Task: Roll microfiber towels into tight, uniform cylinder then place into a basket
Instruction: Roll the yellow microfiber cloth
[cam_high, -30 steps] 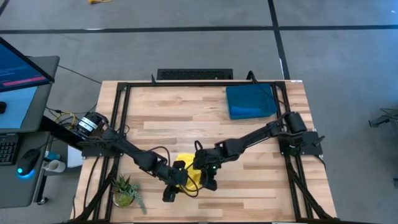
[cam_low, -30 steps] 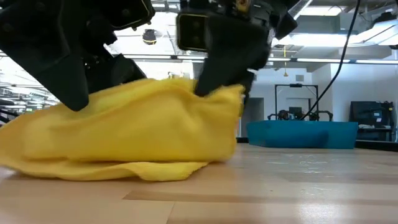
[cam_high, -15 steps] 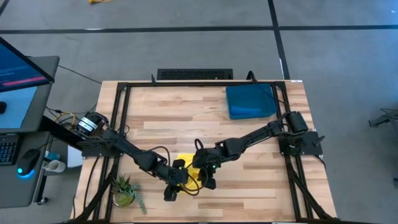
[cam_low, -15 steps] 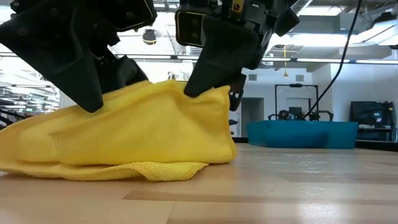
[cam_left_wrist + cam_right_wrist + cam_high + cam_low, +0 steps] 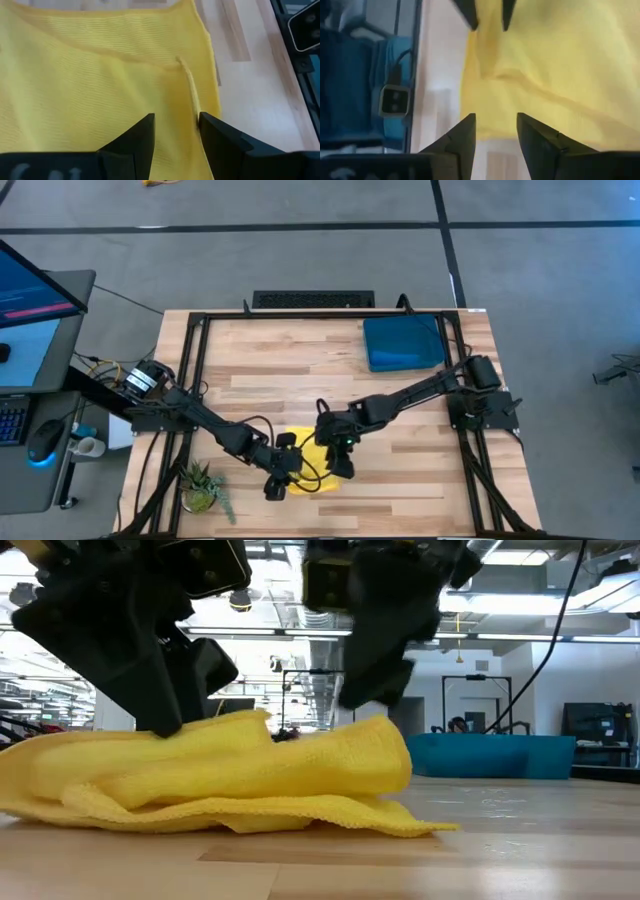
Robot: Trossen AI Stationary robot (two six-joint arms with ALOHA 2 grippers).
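The yellow microfiber towel lies loosely bunched on the wooden table near its front edge; it lies low and folded over in the low view. My left gripper is open, with its fingertips down on the towel's left part. My right gripper is open and stands just above the towel's right end, apart from it. The dark teal basket sits at the table's far right. My left gripper stands open on the towel's upper layer, beside a raised fold edge that runs up to one fingertip. The fingers come slanting down from the table's left side. The towel rests on the table under them, slack.
A small potted plant stands at the near left corner. A dark flat bar lies along the far edge. Bare wood stretches between the towel and the basket. The black frame rails run along both sides.
My right gripper has opened, let go of the towel's raised right end and gone up a little. That end has dropped and spread out toward the near edge, so the towel lies lower and flatter. My left gripper has kept still.
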